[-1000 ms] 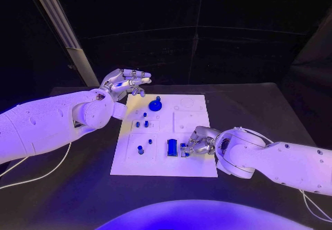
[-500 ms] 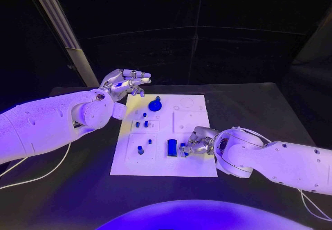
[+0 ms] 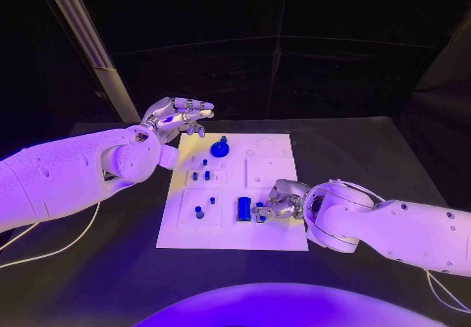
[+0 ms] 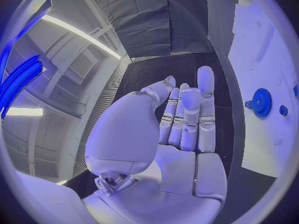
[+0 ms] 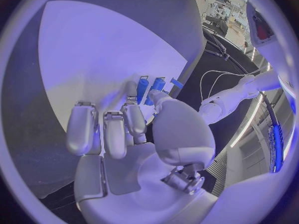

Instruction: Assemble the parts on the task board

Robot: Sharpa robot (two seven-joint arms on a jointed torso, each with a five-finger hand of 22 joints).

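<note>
The right hand [image 3: 280, 203] pinches a small blue peg [image 5: 142, 89] at the white task board's [image 3: 280, 240] near right area, beside an upright blue block [image 3: 244, 208]. The left hand [image 3: 179, 117] hovers empty, fingers spread, beyond the board's far left corner near a blue gear [image 3: 221, 148]. The peg looks light, rigid and slick; best gripped by its sides.

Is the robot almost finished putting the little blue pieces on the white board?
Not yet, it looks partway. Some small blue parts and a blue gear already sit on the task board. The right hand is working on blue pieces near the board's front edge. The left hand waits empty behind the board. Several board slots look unfilled.
</note>
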